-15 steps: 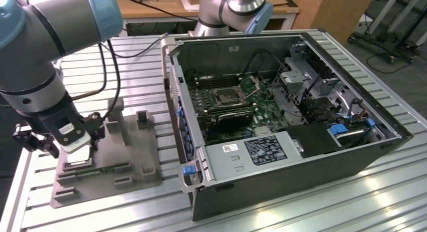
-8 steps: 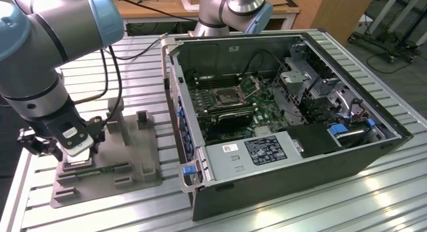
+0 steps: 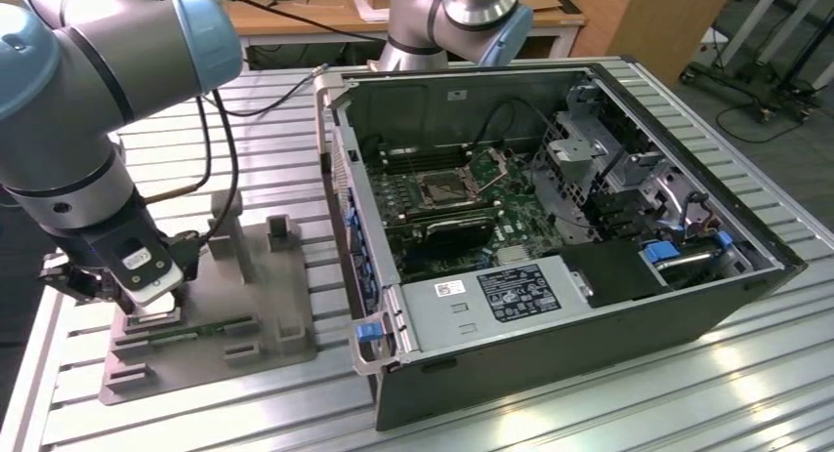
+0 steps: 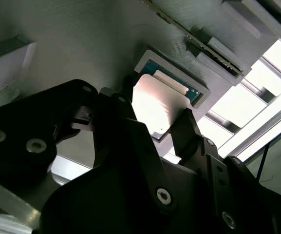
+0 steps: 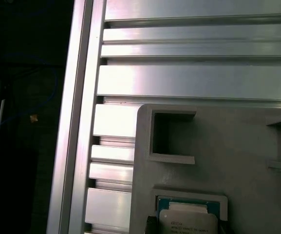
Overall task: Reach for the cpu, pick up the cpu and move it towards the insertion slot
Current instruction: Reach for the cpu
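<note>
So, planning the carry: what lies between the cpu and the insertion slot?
In the exterior view: the tray's upright blocks, then the case's side wall, ahead of the insertion slot.

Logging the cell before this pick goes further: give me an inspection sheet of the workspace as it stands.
Surface: slatted aluminium table.
Job's things: cpu lies in its recess in the grey tray; insertion slot is inside the open computer case.
Clutter: green memory module lies in the tray.
Grippers: gripper is down over the cpu.
Cables: black cables hang beside the arm.
Surroundings: another robot arm, wooden desk.
</note>
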Controlling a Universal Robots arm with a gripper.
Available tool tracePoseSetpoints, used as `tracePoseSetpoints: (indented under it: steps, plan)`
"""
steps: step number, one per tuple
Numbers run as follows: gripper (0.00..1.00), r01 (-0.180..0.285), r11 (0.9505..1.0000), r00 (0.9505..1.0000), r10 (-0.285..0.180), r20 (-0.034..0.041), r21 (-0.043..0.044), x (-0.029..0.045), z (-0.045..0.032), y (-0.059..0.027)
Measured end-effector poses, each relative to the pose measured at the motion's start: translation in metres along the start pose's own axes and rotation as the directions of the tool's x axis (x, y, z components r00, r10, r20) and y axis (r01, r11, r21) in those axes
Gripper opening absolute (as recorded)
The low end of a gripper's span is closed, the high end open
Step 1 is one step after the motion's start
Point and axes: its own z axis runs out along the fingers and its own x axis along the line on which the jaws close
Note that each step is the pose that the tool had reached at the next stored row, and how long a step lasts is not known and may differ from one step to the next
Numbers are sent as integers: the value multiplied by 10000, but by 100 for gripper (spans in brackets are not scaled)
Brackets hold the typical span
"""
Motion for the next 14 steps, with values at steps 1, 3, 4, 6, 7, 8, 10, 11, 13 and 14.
tracePoseSetpoints:
  steps: [1,3,4,6,7,8,10,11,13,14]
  plan:
    - [55,0,10000,10000,0,0,0,0,0,0]
    - [55,0,10000,10000,0,5,-3,-1,-8,1]
    - [55,0,10000,10000,0,4,-2,-1,-22,1]
    - [55,0,10000,10000,0,2,1,0,-52,2]
    - [55,0,10000,10000,0,2,1,0,-61,3]
    - [55,0,10000,10000,0,3,0,-1,-64,3]
    - [55,0,10000,10000,0,4,-1,-1,-64,3]
    - [55,0,10000,10000,0,2,0,0,-65,3]
    - [55,0,10000,10000,0,1,1,0,-67,3]
    - [55,0,10000,10000,0,2,1,0,-67,3]
